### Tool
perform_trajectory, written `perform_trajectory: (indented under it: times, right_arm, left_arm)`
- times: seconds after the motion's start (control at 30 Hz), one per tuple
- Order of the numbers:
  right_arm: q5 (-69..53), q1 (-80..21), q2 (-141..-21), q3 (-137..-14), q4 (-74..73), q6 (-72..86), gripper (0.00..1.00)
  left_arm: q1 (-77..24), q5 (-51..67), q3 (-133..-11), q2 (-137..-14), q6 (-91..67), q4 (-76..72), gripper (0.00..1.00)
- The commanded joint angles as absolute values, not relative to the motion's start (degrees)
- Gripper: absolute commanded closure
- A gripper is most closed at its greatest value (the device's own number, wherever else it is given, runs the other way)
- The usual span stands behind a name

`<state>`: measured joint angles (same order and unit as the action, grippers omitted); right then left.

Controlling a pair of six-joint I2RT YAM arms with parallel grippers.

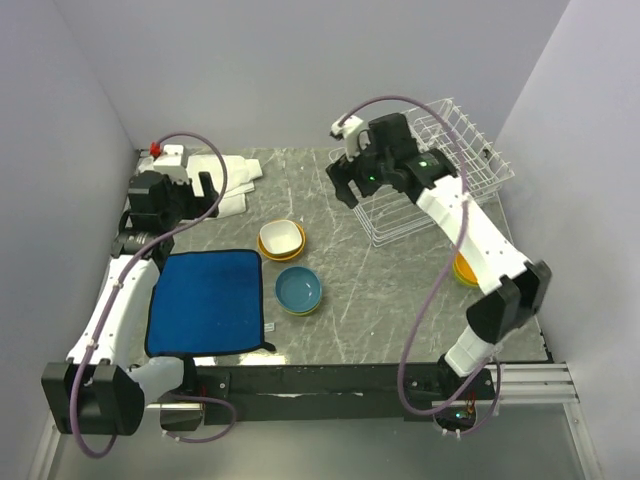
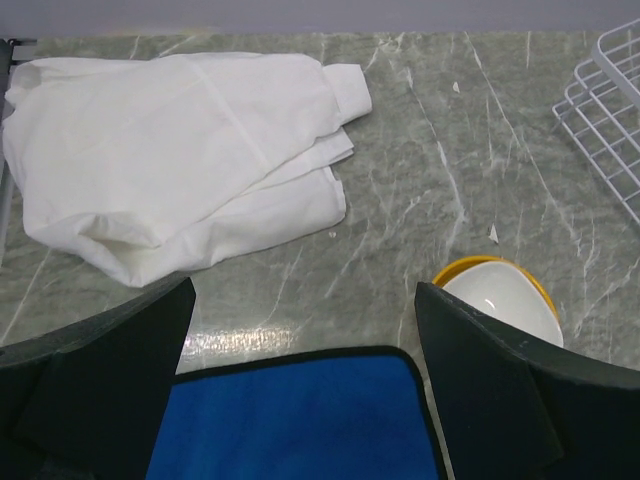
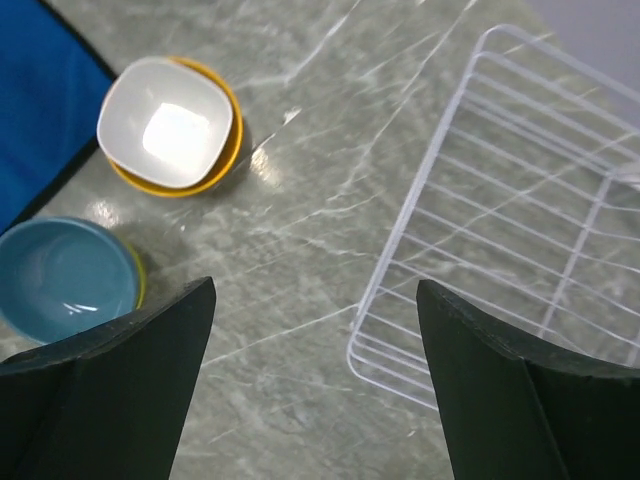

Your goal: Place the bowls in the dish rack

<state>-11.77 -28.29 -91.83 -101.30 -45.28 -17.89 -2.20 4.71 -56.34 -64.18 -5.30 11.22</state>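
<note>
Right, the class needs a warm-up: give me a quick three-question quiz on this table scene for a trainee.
1. True or false: the right tool is holding a bowl.
2. The white bowl sits: A) inside an orange bowl; B) in the rack; C) upside down on the table.
3. Fill in: the crumpled cloth at the far left is ___.

Key: 1 false, it is open and empty; 2 A; 3 white.

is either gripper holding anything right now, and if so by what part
Nothing is held. The left gripper and the right gripper are both open, with nothing between their fingers.
</note>
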Motion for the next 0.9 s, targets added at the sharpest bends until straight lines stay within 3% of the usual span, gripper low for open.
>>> perform_trajectory:
  times: [0.0, 0.33, 0.67, 0.87]
  right_arm:
    - [-11.8, -28.7, -95.8, -105.7, -48.3, -19.3, 0.12]
    - [-2.7, -28.9, -103.5, -104.7, -46.4, -15.4, 0.25]
    - [-3.4, -25.9, -118.0, -115.7, -49.7, -17.7, 0.43]
    - [-1.8, -24.3, -122.5, -120.8, -50.2, -17.8, 0.43]
  left_arm:
    - [-1.6, 6.0, -54.8, -59.9, -2.7, 13.2, 0.01]
    - [1.7, 8.3, -50.4, -55.5, -2.5, 14.3, 0.03]
    - [4.9, 11.2, -49.7, -56.8, -4.2, 14.7, 0.03]
    - [5.4, 11.9, -49.8, -58.3, -4.0, 14.9, 0.03]
